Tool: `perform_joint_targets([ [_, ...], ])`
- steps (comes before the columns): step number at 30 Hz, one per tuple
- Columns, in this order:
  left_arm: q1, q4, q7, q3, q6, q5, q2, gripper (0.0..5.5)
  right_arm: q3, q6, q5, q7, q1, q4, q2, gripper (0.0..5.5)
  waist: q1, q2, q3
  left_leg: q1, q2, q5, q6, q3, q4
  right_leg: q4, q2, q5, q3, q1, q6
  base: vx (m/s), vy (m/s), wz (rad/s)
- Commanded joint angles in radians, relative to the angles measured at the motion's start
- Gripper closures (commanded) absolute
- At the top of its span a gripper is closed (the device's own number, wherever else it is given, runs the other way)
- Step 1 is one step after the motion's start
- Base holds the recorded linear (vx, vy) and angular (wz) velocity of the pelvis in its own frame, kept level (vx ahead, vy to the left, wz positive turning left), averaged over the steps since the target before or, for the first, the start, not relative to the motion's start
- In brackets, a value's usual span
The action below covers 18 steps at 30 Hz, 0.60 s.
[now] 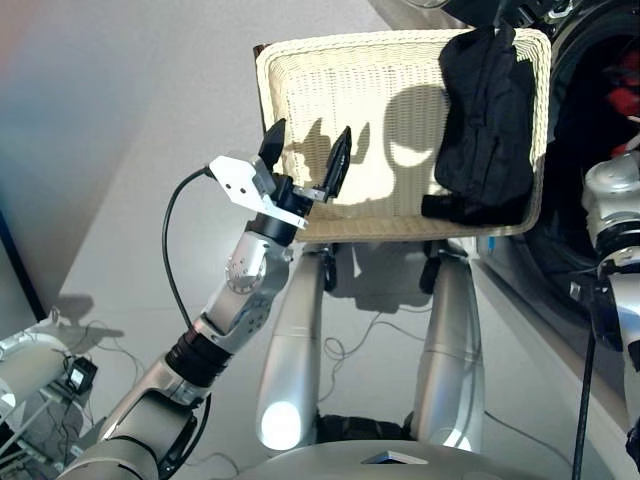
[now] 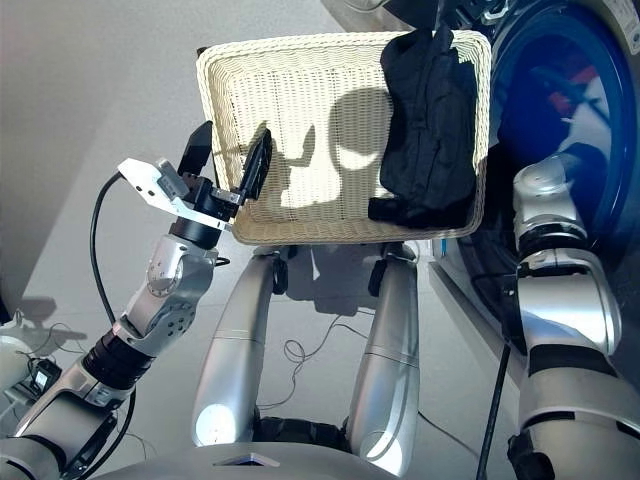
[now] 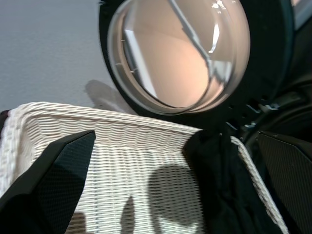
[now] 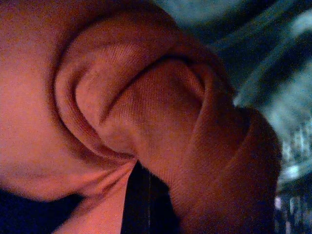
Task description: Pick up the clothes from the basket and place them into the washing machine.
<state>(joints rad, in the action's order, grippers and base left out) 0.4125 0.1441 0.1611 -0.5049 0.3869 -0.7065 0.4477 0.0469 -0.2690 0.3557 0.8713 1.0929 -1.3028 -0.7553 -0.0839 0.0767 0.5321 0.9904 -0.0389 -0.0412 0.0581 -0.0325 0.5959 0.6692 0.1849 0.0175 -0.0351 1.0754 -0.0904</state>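
Note:
A black garment (image 1: 485, 120) lies bunched along the right side of the cream wicker basket (image 1: 270, 90); the rest of the basket floor is bare. My left gripper (image 1: 310, 140) is open over the basket's near left rim, holding nothing. My right arm (image 2: 545, 230) reaches into the drum mouth of the washing machine (image 2: 600, 60), and its gripper is hidden there. Inside the drum, red-orange cloth (image 2: 560, 85) shows. In the right wrist view, folds of the red-orange garment (image 4: 122, 107) fill the picture, with the steel drum wall (image 4: 287, 102) behind. The round glass door (image 3: 180, 53) stands open beyond the basket.
The basket sits raised on a stand. Grey floor spreads to the left, with loose cables (image 1: 350, 345) below the basket and cabled equipment (image 1: 60, 375) at the near left. The machine's dark front (image 1: 560, 270) runs down the right side.

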Motion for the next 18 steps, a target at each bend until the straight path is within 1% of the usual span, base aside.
perform_joint_targets([
  [1,-0.024,0.125,0.015,0.049,0.034,-0.001,0.021,0.0,-0.001,-0.055,0.136,0.056,0.044,-0.017,-0.155,5.5,0.007,0.002,-0.023,-0.013,-0.016,-0.074,0.014,-0.028,0.077,0.026,-0.013,0.035,-0.039,-0.046,-0.04,0.0,0.0,0.0],
  [4,-0.029,0.134,0.025,0.059,0.031,-0.011,0.035,0.0,-0.022,-0.052,0.249,0.051,0.068,-0.087,-0.205,5.5,0.012,-0.001,-0.029,-0.01,-0.016,-0.076,0.015,-0.028,0.075,0.024,-0.012,0.032,-0.04,-0.043,-0.042,0.0,0.0,0.0],
  [10,-0.028,0.143,0.041,0.064,0.037,-0.015,0.041,0.0,0.011,-0.057,0.249,0.045,0.066,-0.068,-0.191,5.5,0.015,-0.004,-0.03,-0.011,-0.018,-0.074,0.013,-0.034,0.069,0.016,-0.011,0.027,-0.043,-0.043,-0.042,0.0,0.0,0.0],
  [11,-0.019,0.142,0.044,0.061,0.039,-0.012,0.038,0.0,0.013,-0.069,0.257,0.033,0.069,-0.051,-0.174,3.43,0.015,-0.004,-0.027,-0.013,-0.016,-0.074,0.011,-0.036,0.067,0.015,-0.012,0.026,-0.044,-0.045,-0.042,0.0,0.0,0.0],
  [12,-0.016,0.139,0.045,0.059,0.042,-0.012,0.035,0.0,0.014,-0.073,0.263,0.023,0.069,-0.042,-0.163,0.0,0.014,-0.004,-0.026,-0.014,-0.016,-0.074,0.01,-0.037,0.065,0.014,-0.012,0.026,-0.044,-0.046,-0.043,0.0,0.0,0.0],
  [16,-0.007,0.135,0.047,0.055,0.045,-0.008,0.029,0.0,0.022,-0.088,0.25,0.021,0.067,-0.009,-0.133,0.0,0.016,-0.003,-0.023,-0.021,-0.017,-0.071,0.01,-0.038,0.061,0.009,-0.011,0.025,-0.044,-0.052,-0.043,0.0,0.0,0.0],
  [17,0.001,0.132,0.05,0.056,0.048,-0.004,0.023,0.0,0.028,-0.103,0.246,0.003,0.061,0.022,-0.103,0.0,0.018,-0.002,-0.02,-0.027,-0.017,-0.072,0.008,-0.041,0.057,0.004,-0.012,0.023,-0.045,-0.056,-0.042,0.0,0.0,0.0],
  [18,0.0,0.128,0.051,0.057,0.05,-0.003,0.02,0.0,0.031,-0.102,0.234,0.003,0.053,0.037,-0.087,0.0,0.019,-0.004,-0.018,-0.033,-0.015,-0.072,0.008,-0.043,0.054,0.002,-0.012,0.022,-0.045,-0.061,-0.042,0.0,0.0,0.0],
])
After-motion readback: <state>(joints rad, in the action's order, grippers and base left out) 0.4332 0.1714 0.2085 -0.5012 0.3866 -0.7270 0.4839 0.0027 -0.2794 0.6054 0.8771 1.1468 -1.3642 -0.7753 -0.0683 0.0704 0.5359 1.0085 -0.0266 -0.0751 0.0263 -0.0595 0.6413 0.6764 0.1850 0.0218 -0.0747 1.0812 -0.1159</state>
